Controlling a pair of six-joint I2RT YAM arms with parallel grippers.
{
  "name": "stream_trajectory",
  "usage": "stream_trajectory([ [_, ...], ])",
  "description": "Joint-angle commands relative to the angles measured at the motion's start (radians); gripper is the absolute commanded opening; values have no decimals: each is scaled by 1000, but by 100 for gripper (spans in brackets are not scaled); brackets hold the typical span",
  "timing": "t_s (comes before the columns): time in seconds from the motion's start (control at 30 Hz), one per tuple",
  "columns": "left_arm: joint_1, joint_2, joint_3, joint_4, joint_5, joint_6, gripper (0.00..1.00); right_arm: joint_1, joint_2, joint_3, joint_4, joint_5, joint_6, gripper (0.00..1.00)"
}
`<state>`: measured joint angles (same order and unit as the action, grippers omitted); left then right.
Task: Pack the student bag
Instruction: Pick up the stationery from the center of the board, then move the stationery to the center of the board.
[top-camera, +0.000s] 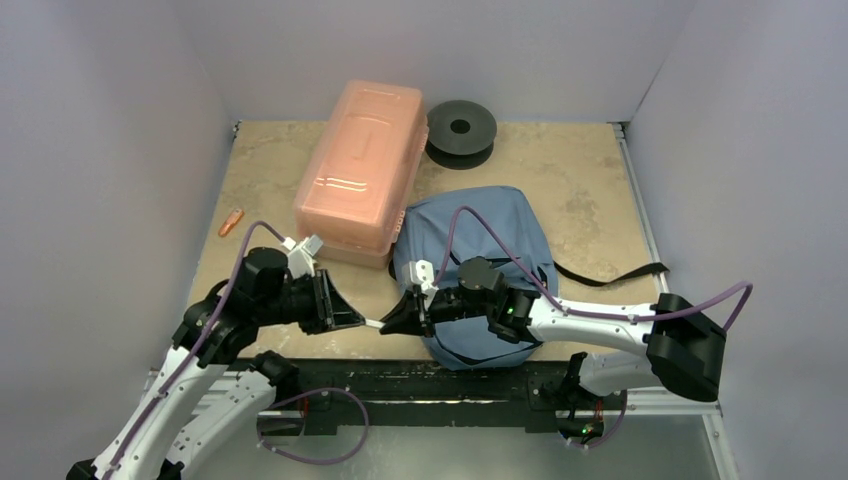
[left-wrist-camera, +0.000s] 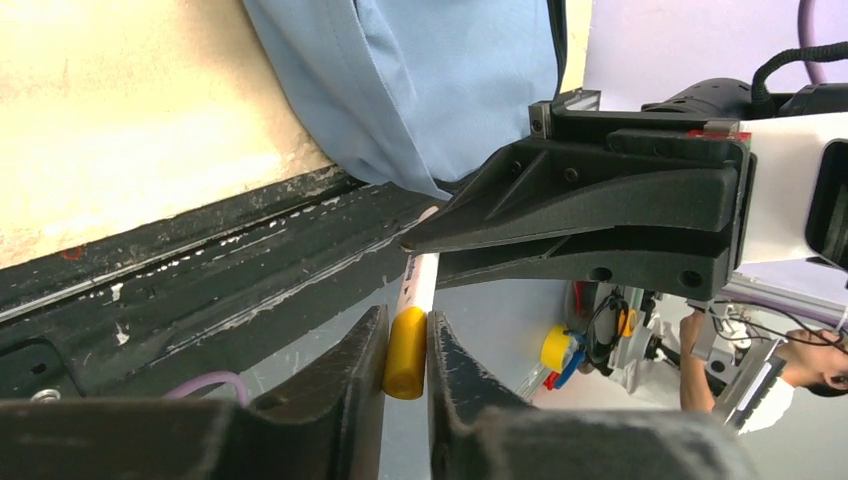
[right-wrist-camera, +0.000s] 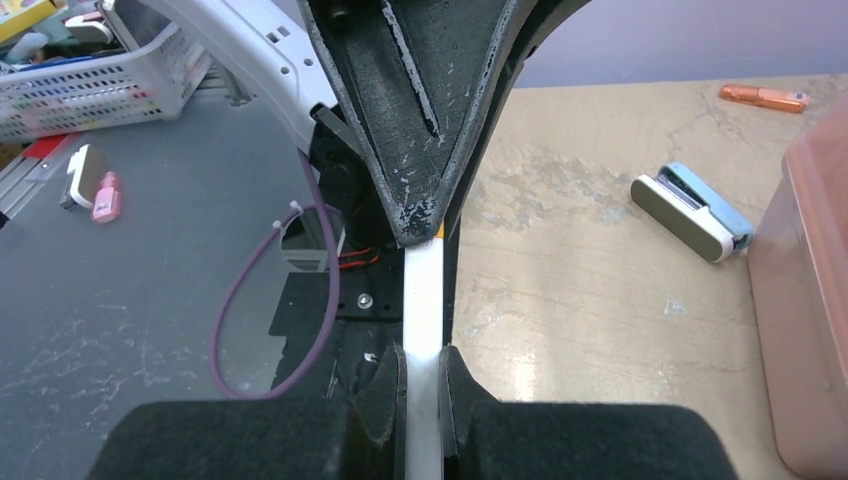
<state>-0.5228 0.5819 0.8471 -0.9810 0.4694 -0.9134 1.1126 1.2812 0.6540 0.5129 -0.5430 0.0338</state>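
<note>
Lower centre, top view: slim white stick with yellow end cap (top-camera: 372, 323) bridges arms. Right gripper (top-camera: 398, 318) clamps shaft, left gripper (top-camera: 348, 314) pinches cap. Handover, likely toward blue-grey fabric backpack (top-camera: 490, 235).

Bare tan tabletop (top-camera: 590, 190) is left open right of the soft blue-grey fabric backpack (top-camera: 490, 230), crossed only by a black strap (top-camera: 610, 272). Leftward, a rigid translucent pink plastic box (top-camera: 360, 170) is set close beside it; the near edge is bordered by a black rail.
</note>
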Motion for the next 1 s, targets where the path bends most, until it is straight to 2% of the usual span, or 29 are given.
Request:
stream_trajectory([
  [0.0,7,-1,30,34,-12,7,11,7,-27,12,38,-25,-29,0],
  [0.03,7,1,36,26,-26,7,1,9,-26,15,33,-22,-29,0],
  [0.1,7,-2,61,-13,-83,14,0,9,-29,23,14,4,-11,2],
  [0.13,8,-6,77,-36,-111,21,0,9,-33,36,-14,35,6,22],
  [0.17,7,-6,108,-81,-179,37,0,9,-42,47,-37,85,23,49],
  [0.2,7,2,144,-168,-239,49,0,9,-60,54,-65,157,50,68],
  [0.27,6,24,213,-280,-338,63,0,7,-98,61,-104,263,101,90],
  [0.33,6,43,276,-389,-454,47,0,2,-132,77,-175,378,143,98],
  [0.43,7,39,341,-476,-684,-20,0,-11,-172,97,-262,475,165,99],
  [0.57,11,93,369,-482,-1024,-53,0,-34,-199,106,-312,487,167,99],
  [0.67,52,175,362,-379,-1217,-7,0,-50,-204,105,-323,476,160,99],
  [0.83,341,270,247,136,-1195,259,0,-66,-194,98,-321,447,171,99],
  [0.9,481,350,220,287,-1112,315,0,-68,-195,93,-316,442,172,99],
  [0.97,595,438,216,384,-1063,309,0,-69,-195,92,-314,437,170,99],
])
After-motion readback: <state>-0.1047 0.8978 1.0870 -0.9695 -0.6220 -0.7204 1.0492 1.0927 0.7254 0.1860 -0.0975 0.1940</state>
